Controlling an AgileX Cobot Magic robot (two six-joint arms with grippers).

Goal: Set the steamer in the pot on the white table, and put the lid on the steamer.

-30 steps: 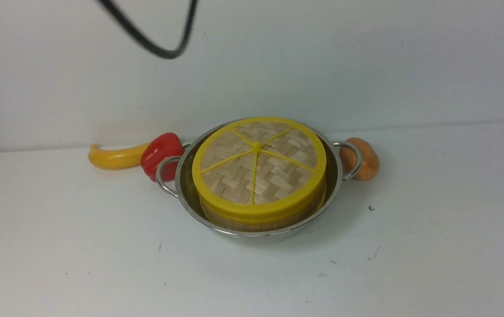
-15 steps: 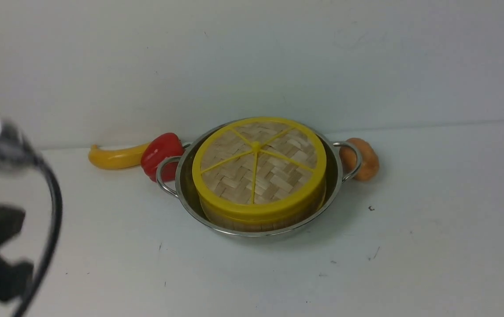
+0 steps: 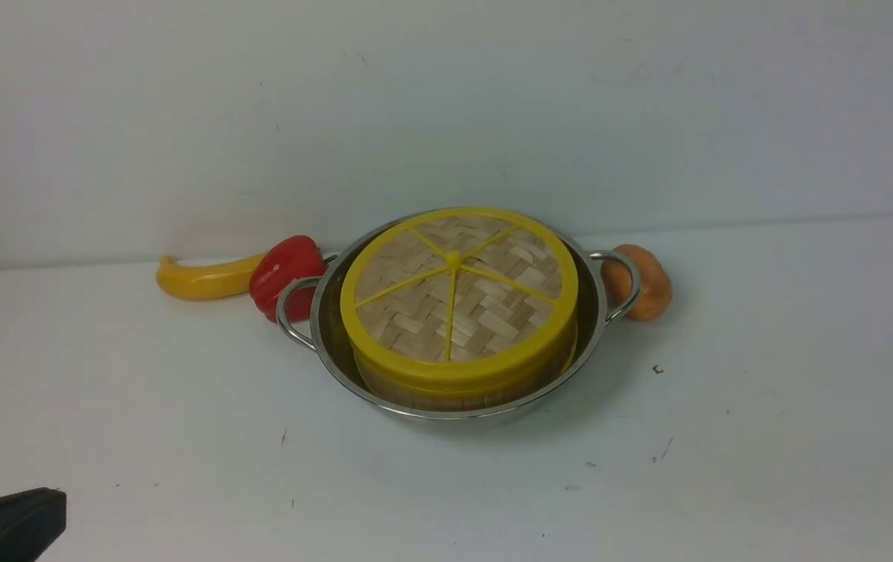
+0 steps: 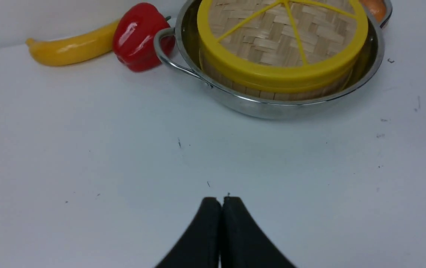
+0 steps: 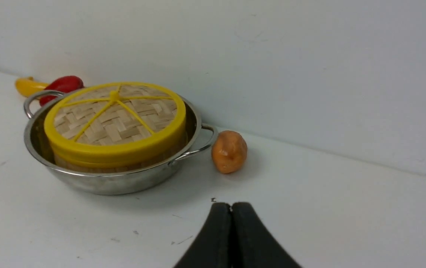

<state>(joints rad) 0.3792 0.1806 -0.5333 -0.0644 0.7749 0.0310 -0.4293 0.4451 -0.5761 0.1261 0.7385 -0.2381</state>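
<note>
Lid [image 3: 458,293] sat on steamer [image 3: 462,390] in pot [image 3: 595,312].
We judged the task done; left gripper [image 4: 220,201] and right gripper [image 5: 231,206] were closed, empty, well clear.

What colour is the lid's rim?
Yellow; the lid has a woven bamboo centre, clearest in the front view.

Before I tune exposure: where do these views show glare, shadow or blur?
Front view: even, soft light, faint shadow by the pot; a dark blurred shape in the near left corner. Left wrist view: bright glints on the red pepper, the left end effector soft-edged. Right wrist view: the potato casts a soft shadow.
</note>
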